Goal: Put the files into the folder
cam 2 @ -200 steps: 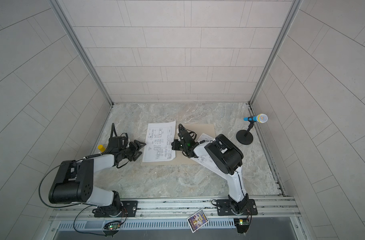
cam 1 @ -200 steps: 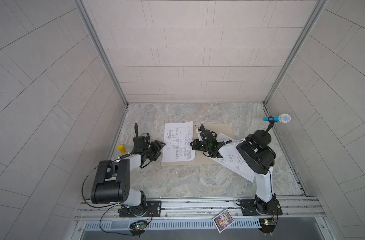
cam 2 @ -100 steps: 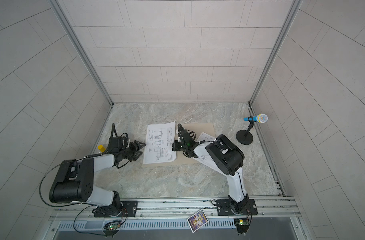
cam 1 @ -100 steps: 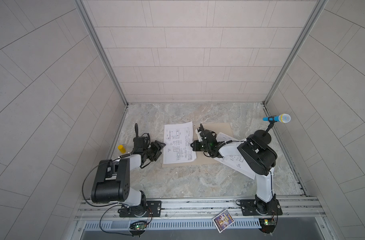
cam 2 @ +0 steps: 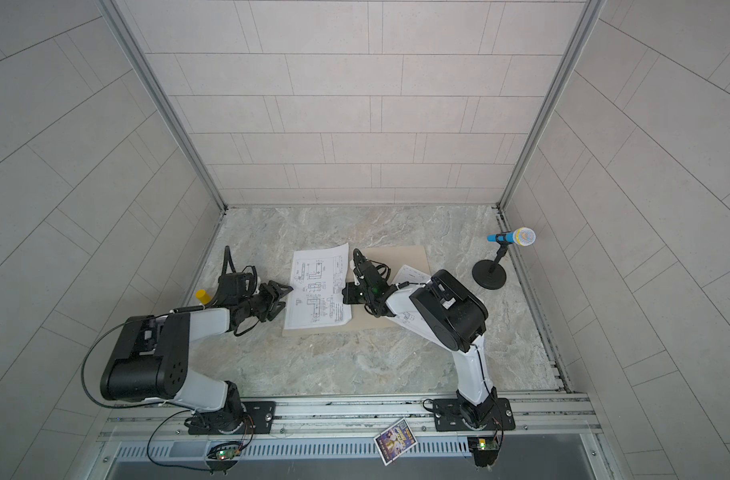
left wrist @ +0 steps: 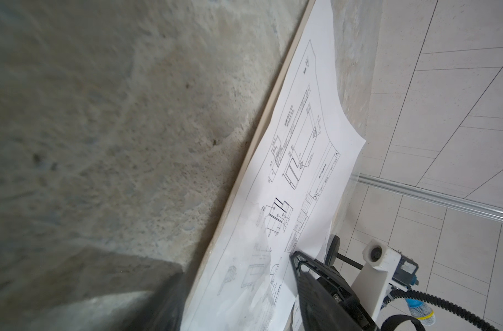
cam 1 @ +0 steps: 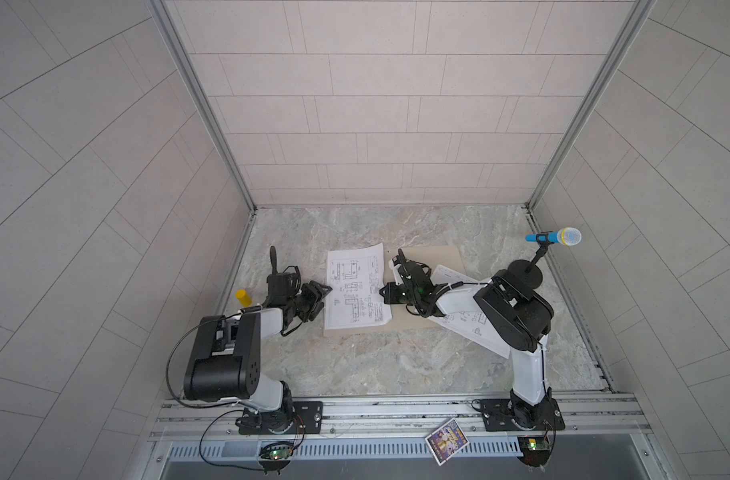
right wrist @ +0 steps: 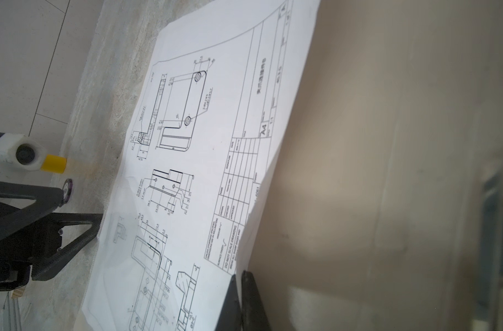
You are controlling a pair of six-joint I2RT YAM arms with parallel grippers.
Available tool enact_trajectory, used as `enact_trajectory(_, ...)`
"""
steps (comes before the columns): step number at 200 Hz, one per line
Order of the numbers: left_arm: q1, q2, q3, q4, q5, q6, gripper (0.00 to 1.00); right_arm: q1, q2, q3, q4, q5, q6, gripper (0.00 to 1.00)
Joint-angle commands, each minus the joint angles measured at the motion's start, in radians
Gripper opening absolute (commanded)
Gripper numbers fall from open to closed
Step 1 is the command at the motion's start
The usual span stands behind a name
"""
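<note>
The tan folder (cam 1: 430,257) lies flat on the marble floor in both top views. One of the files, a white sheet with line drawings (cam 1: 355,286), rests on its left part. My right gripper (right wrist: 239,276) is shut on that sheet's right edge, with the paper pinched between the fingertips. My left gripper (cam 1: 326,297) is open at the sheet's left edge. In the left wrist view, paper and folder edge (left wrist: 261,123) lie between its fingers (left wrist: 316,280). A second printed sheet (cam 1: 475,332) lies partly under my right arm.
A yellow cylinder (cam 1: 243,297) stands by the left wall, behind my left arm. A blue microphone on a black stand (cam 1: 554,237) is at the right wall. A colourful picture card (cam 1: 446,442) sits on the front rail. Tiled walls close three sides.
Almost nothing has moved. The left gripper's jaws look slightly narrower at the sheet's left edge; the right gripper keeps its hold on the right edge.
</note>
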Motion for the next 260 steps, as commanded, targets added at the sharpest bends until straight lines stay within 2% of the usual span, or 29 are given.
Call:
enact_trajectory(1,-0.004,0.035,-0.01,-0.044,-0.015,-0.01,0.66,0.015,-0.019,0.022,-0.061,-0.019,-0.029,0.0)
enact_trajectory(173,-0.006,0.056,0.017,-0.05,-0.019,-0.005,0.63,-0.004,-0.052,0.025,-0.128,-0.056,-0.112,0.0)
enact_trajectory(219,-0.005,0.07,0.022,-0.038,-0.011,-0.007,0.57,-0.012,-0.057,0.016,-0.119,-0.054,-0.082,0.0)
enact_trajectory(260,-0.004,0.077,0.026,-0.028,-0.002,-0.007,0.45,-0.024,-0.051,0.002,-0.08,-0.065,-0.053,0.0)
